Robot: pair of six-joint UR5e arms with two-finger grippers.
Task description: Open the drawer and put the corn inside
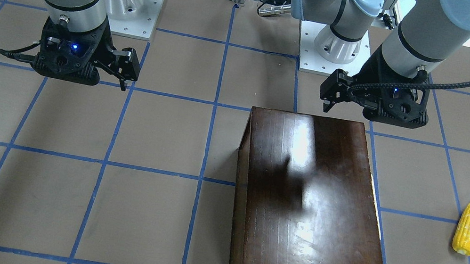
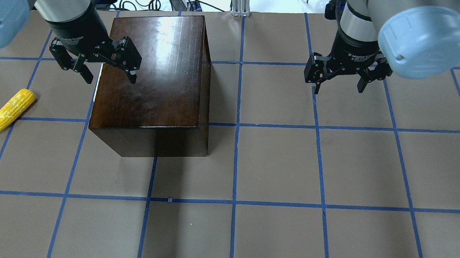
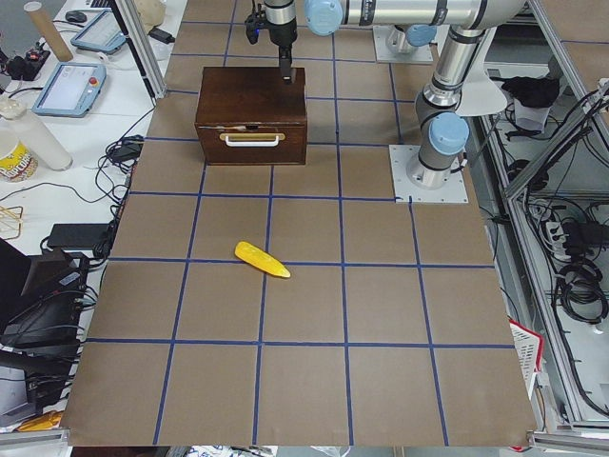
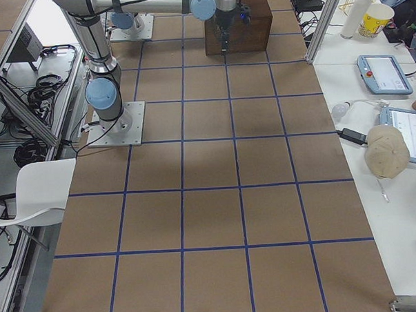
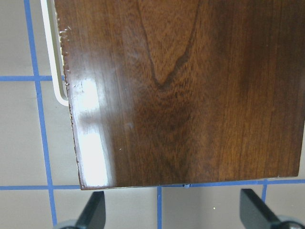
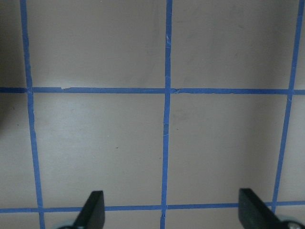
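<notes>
The glossy dark-brown box (image 2: 152, 79) stands left of the table's middle. Its drawer is shut; the front panel with a white handle (image 3: 252, 140) faces the robot's left, and the handle's end shows in the left wrist view (image 5: 47, 57). The yellow corn (image 2: 10, 111) lies on the table left of the box, apart from it, and also shows in the front-facing view (image 1: 469, 226). My left gripper (image 2: 110, 78) is open and empty above the box's top, near its robot-side edge. My right gripper (image 2: 338, 89) is open and empty above bare table to the right.
The table is brown with a blue tape grid (image 2: 238, 125). The two arm bases (image 1: 335, 48) stand at the robot's edge. Side benches with a tablet (image 3: 68, 88), cups and cables flank the table's ends.
</notes>
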